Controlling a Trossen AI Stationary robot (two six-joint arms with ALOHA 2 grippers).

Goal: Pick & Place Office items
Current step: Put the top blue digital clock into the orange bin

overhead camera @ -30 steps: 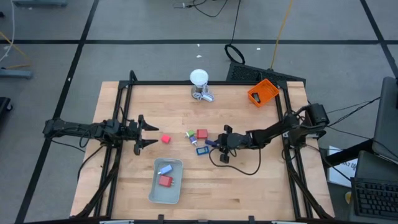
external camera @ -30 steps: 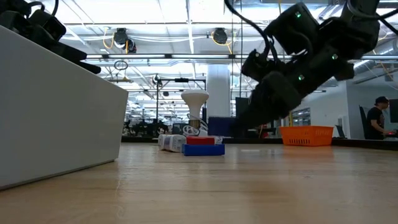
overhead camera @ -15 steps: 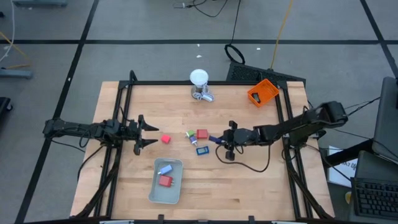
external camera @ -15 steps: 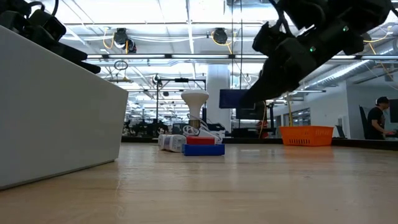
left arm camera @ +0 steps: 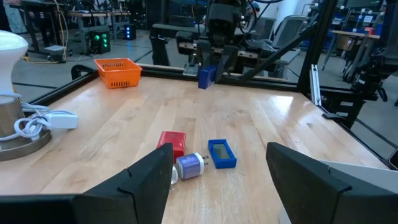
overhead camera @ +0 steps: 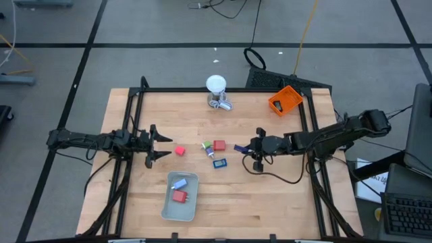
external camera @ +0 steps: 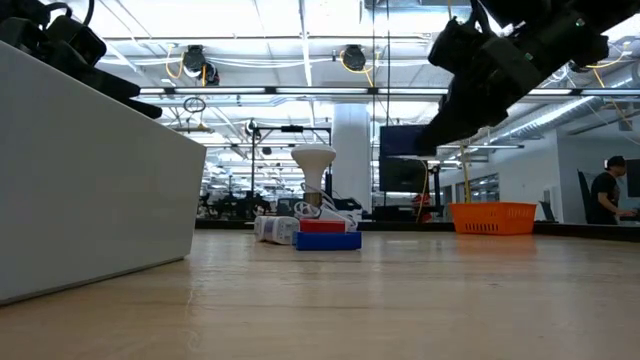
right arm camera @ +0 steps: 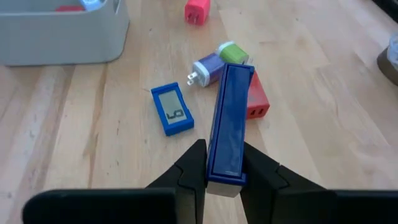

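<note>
My right gripper (overhead camera: 248,150) hovers right of the table's middle, shut on a long dark-blue rectangle (right arm camera: 227,118). Below and ahead of it on the wood lie a blue counter with a grey display (right arm camera: 173,109), a lilac plug (right arm camera: 208,70), a green-and-white bit (right arm camera: 235,53) and a red block (right arm camera: 256,99). A second red block (overhead camera: 179,150) lies alone nearer my left gripper (overhead camera: 159,144), which waits open at the table's left side. The pale grey tray (overhead camera: 170,210) holds a light-blue piece (overhead camera: 179,183) and a red block (overhead camera: 179,196). My right gripper pinches the dark-blue rectangle by its near end (right arm camera: 224,174), one finger (right arm camera: 191,168) on each long side. The fingers slant down from the table's right side and lie along the piece. The rectangle is lifted clear of the table (external camera: 402,160) and sticks out ahead of the fingers.
An orange bin (overhead camera: 285,100) sits at the far right corner. A white ball-topped lamp on a metallic base (overhead camera: 216,86) stands at the far edge, with a cable beside it. Black frame rails run along the table's left and right sides. A person (external camera: 605,190) shows far off.
My right gripper has moved up and toward the table's right edge, staying shut on the dark-blue rectangle. The rectangle has risen from just above the table beside the cluster and now hangs well clear of it. The other pieces lie as before.
</note>
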